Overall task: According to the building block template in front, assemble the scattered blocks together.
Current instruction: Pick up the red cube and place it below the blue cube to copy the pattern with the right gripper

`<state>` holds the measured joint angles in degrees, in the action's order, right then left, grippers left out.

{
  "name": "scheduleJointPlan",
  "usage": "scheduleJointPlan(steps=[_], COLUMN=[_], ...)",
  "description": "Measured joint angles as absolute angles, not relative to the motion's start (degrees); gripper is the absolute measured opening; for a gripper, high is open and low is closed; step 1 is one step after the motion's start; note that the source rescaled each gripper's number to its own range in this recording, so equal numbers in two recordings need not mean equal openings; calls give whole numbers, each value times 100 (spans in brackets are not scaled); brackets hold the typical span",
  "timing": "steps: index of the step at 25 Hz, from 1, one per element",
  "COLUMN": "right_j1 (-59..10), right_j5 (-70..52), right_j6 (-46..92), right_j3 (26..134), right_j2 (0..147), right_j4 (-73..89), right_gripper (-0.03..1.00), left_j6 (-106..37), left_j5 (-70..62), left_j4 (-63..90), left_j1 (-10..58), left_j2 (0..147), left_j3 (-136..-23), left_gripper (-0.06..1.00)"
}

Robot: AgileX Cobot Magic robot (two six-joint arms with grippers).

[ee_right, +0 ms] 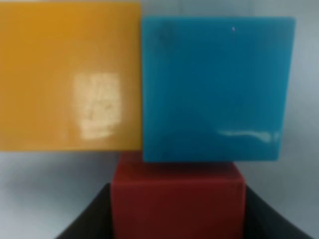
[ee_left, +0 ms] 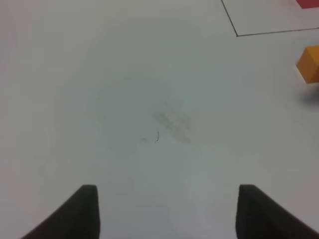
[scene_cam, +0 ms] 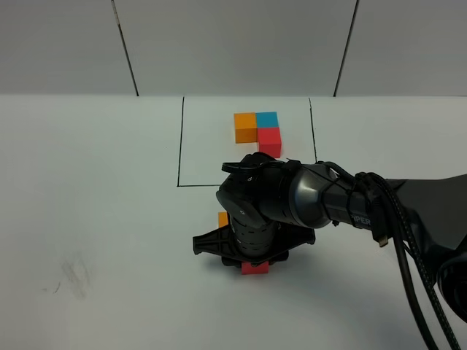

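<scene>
The building block template point(scene_cam: 257, 129) is an L of orange, teal and red cubes inside a black-line rectangle at the back. In front of it my right gripper point(scene_cam: 252, 251) points down over the scattered blocks. Only the orange block's point(scene_cam: 223, 219) edge and the red block's point(scene_cam: 255, 268) edge show from under it. In the right wrist view the orange block point(ee_right: 70, 74) and teal block point(ee_right: 214, 89) sit side by side, touching. The red block point(ee_right: 177, 194) lies against the teal one, and my right gripper point(ee_right: 177, 216) is shut on it. My left gripper point(ee_left: 167, 209) is open over bare table.
The right arm point(scene_cam: 343, 200) and its cables reach in from the right edge across the middle. A faint smudge point(scene_cam: 73, 275) marks the white table at the left. The left wrist view shows the frame's corner point(ee_left: 237, 35) and the orange block point(ee_left: 310, 63).
</scene>
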<state>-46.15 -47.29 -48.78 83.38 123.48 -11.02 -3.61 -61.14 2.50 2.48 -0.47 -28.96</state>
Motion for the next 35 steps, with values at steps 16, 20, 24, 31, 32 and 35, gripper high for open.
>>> scheduleJointPlan(steps=[16,20,24,31,32,35], right_j1=[-4510,-4510,-4510,-4510,-4510,-4510], right_j5=[-4744,-4744,-4744,-4744,-4744,-4744], right_j6=[-5026,-5026,-5026,-5026,-5026,-5026], right_j3=[8345,8345,8345,8345,8345,8345], right_j2=[12349,12349,12349,12360,12360,12360], right_j4=[-1195,-1199,-1199,-1201,-1201,-1258], right_gripper=[27,27,27,27,27,27], left_j6=[-356,-361,-361,-361,-361,-361], left_j5=[-6114,-6114,-6114,-6114,-6114,-6114], left_j4=[250,250,250,250,250,250], left_j1=[248,248,248,248,248,248], left_j2=[-47,-47,-47,-47,-47,-47], left_j3=[-2896,-2896,-2896,-2896,-2896,-2896], left_gripper=[33,33,33,33,33,33])
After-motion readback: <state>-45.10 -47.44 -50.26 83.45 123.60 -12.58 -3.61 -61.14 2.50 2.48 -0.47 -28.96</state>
